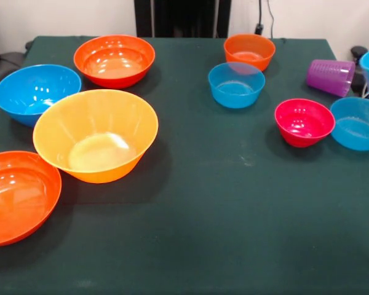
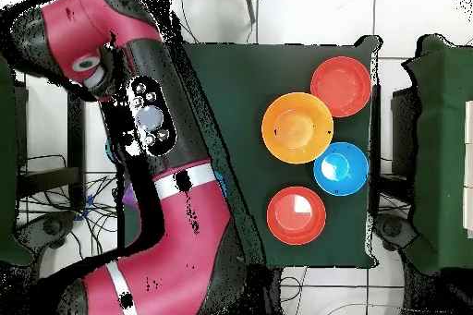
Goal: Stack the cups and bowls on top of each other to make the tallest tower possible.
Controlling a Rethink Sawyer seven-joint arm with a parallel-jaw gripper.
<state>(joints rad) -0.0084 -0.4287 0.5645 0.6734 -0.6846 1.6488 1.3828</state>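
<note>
Nothing is stacked yet; start with the large yellow-orange bowl (image 1: 96, 136) as base. The gripper is out of sight.

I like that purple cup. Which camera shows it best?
The front view: the purple cup lies on its side near the table's right edge, behind the pink bowl. In the overhead view the robot's arm covers that side, so the cup can't be made out.
</note>
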